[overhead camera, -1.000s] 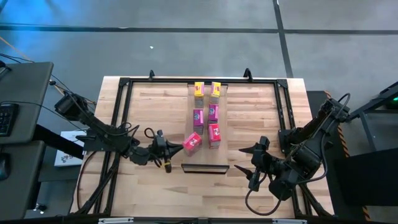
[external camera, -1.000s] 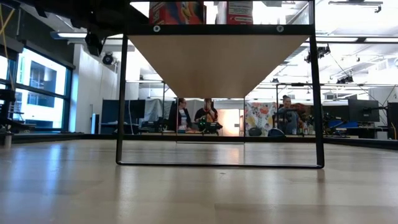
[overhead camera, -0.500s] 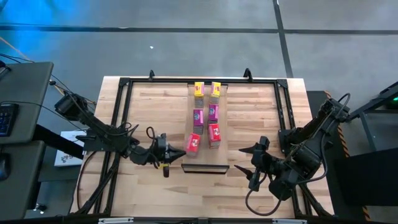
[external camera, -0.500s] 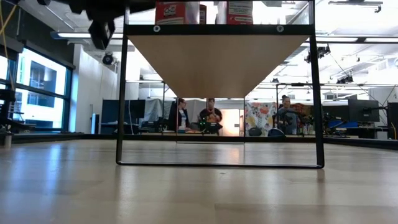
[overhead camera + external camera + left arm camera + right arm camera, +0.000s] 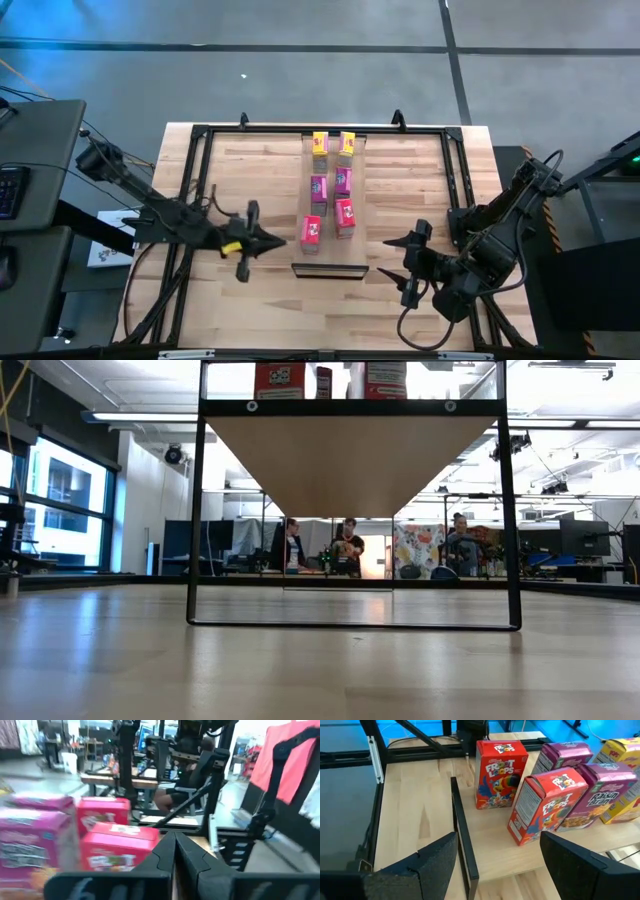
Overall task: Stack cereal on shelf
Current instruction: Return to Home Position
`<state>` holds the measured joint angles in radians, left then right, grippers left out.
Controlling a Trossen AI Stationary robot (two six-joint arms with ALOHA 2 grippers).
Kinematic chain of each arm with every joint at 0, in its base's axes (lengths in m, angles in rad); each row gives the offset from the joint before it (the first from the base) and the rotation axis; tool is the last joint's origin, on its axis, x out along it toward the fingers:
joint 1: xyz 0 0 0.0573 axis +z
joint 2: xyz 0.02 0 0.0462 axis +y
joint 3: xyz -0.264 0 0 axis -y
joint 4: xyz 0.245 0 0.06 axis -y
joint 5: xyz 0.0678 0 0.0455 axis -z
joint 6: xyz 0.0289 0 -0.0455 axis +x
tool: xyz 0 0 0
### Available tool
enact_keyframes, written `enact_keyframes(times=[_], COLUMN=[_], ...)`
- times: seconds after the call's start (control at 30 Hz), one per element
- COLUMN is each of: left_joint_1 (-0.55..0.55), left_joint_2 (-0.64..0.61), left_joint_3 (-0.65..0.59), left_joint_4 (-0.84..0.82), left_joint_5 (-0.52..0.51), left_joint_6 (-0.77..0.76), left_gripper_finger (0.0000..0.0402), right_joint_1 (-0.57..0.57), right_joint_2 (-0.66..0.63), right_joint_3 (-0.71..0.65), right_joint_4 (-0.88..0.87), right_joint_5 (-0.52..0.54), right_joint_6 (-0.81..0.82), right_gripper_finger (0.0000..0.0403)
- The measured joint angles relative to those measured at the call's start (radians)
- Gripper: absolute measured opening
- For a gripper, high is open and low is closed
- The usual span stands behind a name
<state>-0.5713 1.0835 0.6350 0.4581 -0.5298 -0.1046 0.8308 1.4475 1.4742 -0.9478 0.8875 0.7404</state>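
The left arm is stretched out high over the worktop (image 5: 250, 170) from its left side. The left pincer (image 5: 278, 240) is clenched on nothing and points at the shelf (image 5: 330, 256). The right arm is folded by the near right corner, and the right pincer (image 5: 399, 266) is spread wide, released. Six cereal boxes (image 5: 311, 230) stand on the shelf in two rows.

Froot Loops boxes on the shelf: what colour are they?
Red boxes, clearest in the right wrist view.
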Motion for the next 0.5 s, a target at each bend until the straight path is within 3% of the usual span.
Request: enact_keyframes(times=[0.17,0.27,0.37,0.5], left_joint_1=[0.026,0.058,0.094,0.13], left_joint_2=[-0.129,-0.211,-0.291,-0.394], left_joint_3=[-0.052,-0.091,-0.133,-0.206], left_joint_4=[-0.026,-0.031,-0.043,-0.049], left_joint_5=[-0.011,0.032,0.076,0.114], left_joint_6=[0.132,0.179,0.209,0.219], left_gripper_finger=[0.0,0.0,0.0,0.0], right_joint_1=[0.0,0.0,0.0,0.025], right_joint_2=[0.0,0.0,-0.002,-0.003], right_joint_3=[0.0,0.0,0.0,0.0], right_joint_4=[-0.013,-0.068,-0.172,-0.356], right_joint_5=[-0.019,-0.024,-0.031,-0.046], right_joint_6=[-0.024,-0.01,0.053,0.208], right_gripper_finger=[0.0282,0.0265,0.0217,0.0106])
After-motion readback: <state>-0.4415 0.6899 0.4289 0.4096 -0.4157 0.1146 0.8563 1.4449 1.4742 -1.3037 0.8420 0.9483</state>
